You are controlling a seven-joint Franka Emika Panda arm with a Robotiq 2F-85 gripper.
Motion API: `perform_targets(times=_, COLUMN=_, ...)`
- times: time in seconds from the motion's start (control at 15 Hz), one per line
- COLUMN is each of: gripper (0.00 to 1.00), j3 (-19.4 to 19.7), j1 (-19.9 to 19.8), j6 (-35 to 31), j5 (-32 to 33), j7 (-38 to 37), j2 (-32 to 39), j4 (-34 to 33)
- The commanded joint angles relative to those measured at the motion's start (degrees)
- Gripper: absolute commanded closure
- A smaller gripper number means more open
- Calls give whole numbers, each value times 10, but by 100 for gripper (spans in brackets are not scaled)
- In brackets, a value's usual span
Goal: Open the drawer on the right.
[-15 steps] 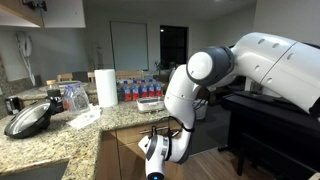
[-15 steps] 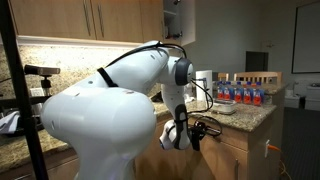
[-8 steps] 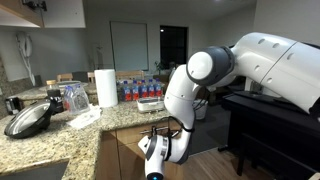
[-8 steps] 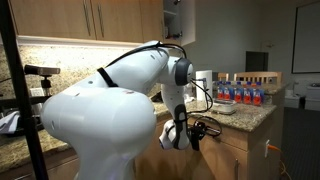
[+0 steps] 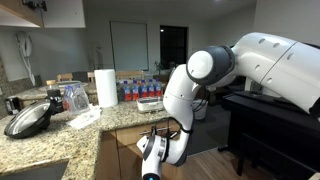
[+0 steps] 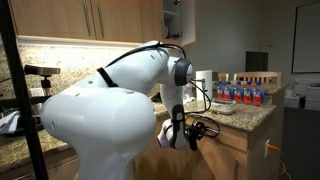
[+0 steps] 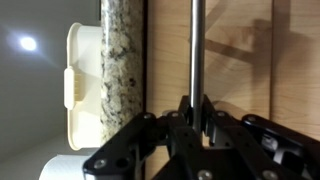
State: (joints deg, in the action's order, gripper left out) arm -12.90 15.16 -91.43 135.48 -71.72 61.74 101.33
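The drawer's flat tan wood front [image 7: 235, 60] fills the wrist view, with its long silver bar handle [image 7: 197, 50] running across it. My gripper [image 7: 196, 110] is shut on that handle, a finger on each side of the bar. In both exterior views the gripper [image 5: 152, 150] [image 6: 190, 132] sits just below the granite counter edge against the drawer front [image 5: 125, 150]. The drawer's inside is hidden.
The granite counter [image 5: 90, 130] carries a paper towel roll [image 5: 106, 87], a dark pan [image 5: 30, 118] and a row of bottles [image 5: 140, 88]. A black piece of furniture [image 5: 270, 120] stands close behind the arm. A white container [image 7: 82, 85] shows above the counter edge.
The wrist has shifted very slightly outward from the cabinet, still gripping the handle. Nothing else has visibly moved.
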Motion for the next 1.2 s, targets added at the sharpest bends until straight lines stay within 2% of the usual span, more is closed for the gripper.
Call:
perform_targets(times=0.0, gripper=92, j3=-32, j1=7, j6=19, j5=-51, j7=1, j2=7, j4=46)
perform_targets(times=1.13, gripper=92, j3=-38, j1=1, j6=8, j5=-44, j7=-2, j2=-19, j4=113)
